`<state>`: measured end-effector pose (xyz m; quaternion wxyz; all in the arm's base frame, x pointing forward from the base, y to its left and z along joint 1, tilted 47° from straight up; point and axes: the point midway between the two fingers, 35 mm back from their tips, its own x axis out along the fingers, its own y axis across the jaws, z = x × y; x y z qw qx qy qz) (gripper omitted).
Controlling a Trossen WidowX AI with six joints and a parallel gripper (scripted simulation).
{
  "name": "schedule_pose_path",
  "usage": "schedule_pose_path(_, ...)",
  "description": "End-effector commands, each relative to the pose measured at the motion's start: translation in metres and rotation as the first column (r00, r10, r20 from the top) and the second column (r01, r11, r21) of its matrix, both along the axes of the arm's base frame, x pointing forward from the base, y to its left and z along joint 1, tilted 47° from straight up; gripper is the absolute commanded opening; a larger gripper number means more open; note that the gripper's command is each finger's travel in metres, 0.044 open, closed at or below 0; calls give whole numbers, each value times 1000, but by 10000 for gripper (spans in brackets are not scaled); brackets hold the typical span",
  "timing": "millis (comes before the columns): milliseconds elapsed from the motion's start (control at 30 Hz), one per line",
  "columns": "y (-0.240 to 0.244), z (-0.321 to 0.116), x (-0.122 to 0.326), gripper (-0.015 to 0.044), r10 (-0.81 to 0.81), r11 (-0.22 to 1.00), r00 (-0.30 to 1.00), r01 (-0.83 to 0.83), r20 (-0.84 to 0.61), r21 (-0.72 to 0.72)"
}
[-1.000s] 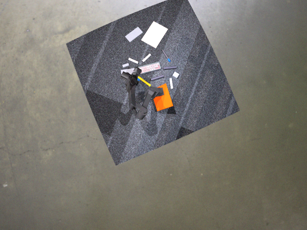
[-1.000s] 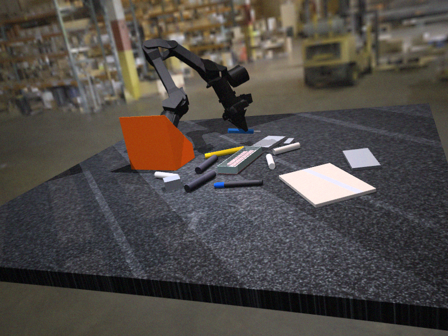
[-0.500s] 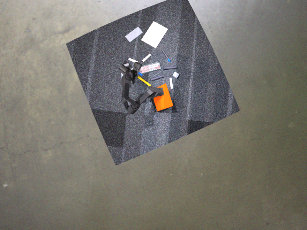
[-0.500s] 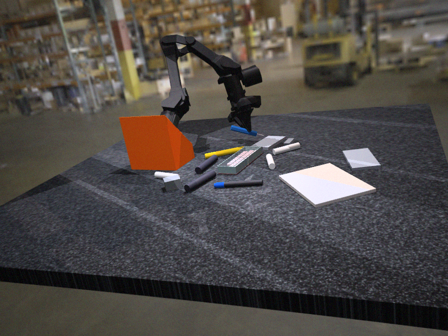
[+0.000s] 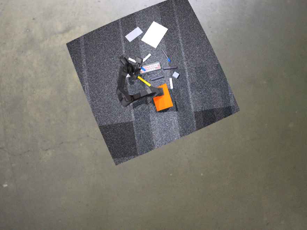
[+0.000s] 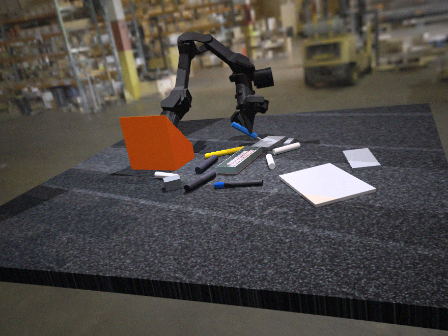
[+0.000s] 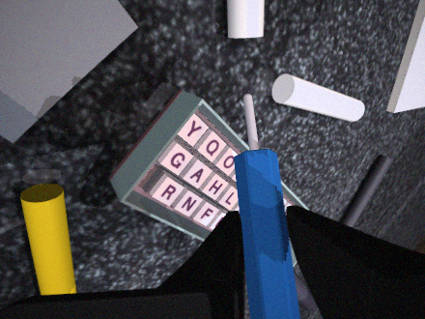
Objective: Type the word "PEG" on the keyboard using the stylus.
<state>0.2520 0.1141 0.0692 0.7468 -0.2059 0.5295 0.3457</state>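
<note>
My gripper [image 5: 141, 68] [image 6: 250, 131] [image 7: 262, 218] is shut on the blue stylus [image 5: 143, 69] [image 6: 239, 128] [image 7: 263, 188]. The stylus is tilted, its thin pale tip pointing forward and down. The tip is raised and touches nothing that I can make out. The keyboard [image 5: 158, 66] [image 6: 227, 169] [image 7: 152, 145] lies below and beyond the gripper, a teal-rimmed tray of pink keys. In the wrist view the G key [image 7: 177, 160] shows clearly, with Y, Q, A, H, R, N and F around it. The stylus and fingers hide the keyboard's right part; I cannot see P or E.
A yellow cylinder [image 5: 144, 81] [image 6: 224, 152] [image 7: 48, 242] lies beside the keyboard. White cylinders [image 5: 146, 57] [image 6: 270, 161] [image 7: 324, 99] lie beyond it. A grey slab [image 6: 267, 143] [image 7: 58, 48] lies off its left end. Dark cylinders [image 5: 157, 78] [image 6: 206, 163] and an orange block [image 5: 167, 101] [image 6: 148, 144] also stand around.
</note>
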Motion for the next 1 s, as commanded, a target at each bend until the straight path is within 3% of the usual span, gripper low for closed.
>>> schedule_pose_path(0, -8, -5, 8, 0, 28, 998, 999, -30, -28, -56)
schedule_pose_path(500, -44, -33, 28, 0, 146, 956, 966, -193, -212, -223)
schedule_pose_path(967, -81, -61, 38, 0, 256, 880, 869, -391, -424, -270)
